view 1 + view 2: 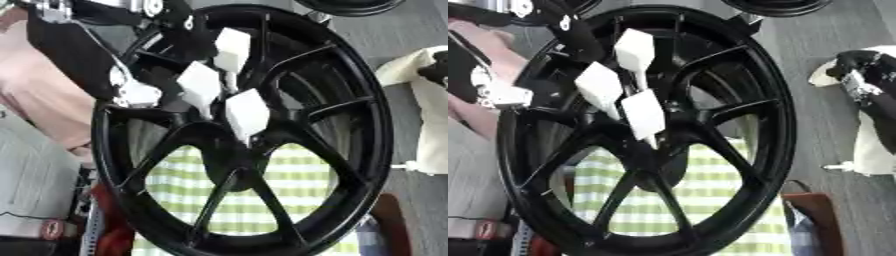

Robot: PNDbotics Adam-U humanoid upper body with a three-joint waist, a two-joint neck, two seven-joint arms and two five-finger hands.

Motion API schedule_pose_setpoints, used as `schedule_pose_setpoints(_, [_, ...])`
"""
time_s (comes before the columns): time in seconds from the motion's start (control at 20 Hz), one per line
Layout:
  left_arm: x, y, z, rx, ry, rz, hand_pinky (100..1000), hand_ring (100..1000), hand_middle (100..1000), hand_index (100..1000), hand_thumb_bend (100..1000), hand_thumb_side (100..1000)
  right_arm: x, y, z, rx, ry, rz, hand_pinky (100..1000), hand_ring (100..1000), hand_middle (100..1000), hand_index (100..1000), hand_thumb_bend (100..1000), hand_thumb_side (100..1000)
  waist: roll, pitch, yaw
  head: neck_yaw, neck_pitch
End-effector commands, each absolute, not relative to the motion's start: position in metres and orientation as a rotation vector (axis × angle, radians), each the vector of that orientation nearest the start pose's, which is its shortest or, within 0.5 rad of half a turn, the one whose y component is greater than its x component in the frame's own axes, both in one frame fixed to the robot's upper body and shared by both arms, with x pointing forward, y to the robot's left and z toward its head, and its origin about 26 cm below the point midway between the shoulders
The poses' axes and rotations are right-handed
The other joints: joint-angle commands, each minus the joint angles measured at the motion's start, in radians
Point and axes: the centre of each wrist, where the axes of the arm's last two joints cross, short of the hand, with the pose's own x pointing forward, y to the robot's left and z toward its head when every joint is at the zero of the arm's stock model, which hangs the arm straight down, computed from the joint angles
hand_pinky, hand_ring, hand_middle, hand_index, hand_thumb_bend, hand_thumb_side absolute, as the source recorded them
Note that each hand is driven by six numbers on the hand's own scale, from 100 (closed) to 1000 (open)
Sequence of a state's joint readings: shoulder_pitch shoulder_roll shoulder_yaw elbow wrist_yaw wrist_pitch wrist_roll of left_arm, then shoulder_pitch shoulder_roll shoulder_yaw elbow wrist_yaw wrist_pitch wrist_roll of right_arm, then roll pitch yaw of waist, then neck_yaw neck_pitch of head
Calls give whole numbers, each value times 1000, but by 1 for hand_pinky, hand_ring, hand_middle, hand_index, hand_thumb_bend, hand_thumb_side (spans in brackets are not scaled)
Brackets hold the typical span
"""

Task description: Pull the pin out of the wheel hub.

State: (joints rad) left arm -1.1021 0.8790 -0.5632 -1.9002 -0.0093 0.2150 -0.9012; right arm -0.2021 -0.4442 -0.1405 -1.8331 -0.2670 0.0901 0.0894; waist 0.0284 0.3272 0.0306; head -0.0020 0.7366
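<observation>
A black spoked wheel point(350, 150) lies flat and fills the view. Three white pins with thick, cube-shaped heads stick out close together just above the hub point(214, 145): an upper one point(233, 47), a left one point(201, 85) and a lower one point(248, 112). My left arm comes in from the upper left, and my left hand point(577, 39) lies over the rim's upper left, a little left of the left pin. It is wide open against the black spokes. A black jointed shape point(866, 87) at the right edge looks like my right hand, far from the wheel.
A green and white checked cloth point(297, 180) shows through the lower spokes. Another black wheel point(350, 5) sits at the top edge. A cream cloth point(429, 125) lies on the grey floor at the right. A pink surface point(35, 100) lies along the left.
</observation>
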Motion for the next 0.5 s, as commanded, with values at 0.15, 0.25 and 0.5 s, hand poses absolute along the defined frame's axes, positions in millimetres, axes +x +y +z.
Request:
schedule_pose_setpoints(0.15, [305,174,371,319,-1436,-2141,870,818,827,927,177,394,306,-339,170,-88,-1972,251,909,736,575,690,213,357,-4,-14,-3,5,-11])
schedule_pose_setpoints(0.25, [307,175,369,336,-1432,-2146,880,836,848,926,189,382,306,-339,171,-85,-1973,251,909,735,575,689,212,359,-4,-10,-4,5,-13])
schedule_pose_setpoints(0.5, [312,175,362,346,-1414,-2168,884,843,850,926,190,393,306,-338,170,-79,-1973,250,909,735,575,689,212,360,-7,-3,-6,7,-16])
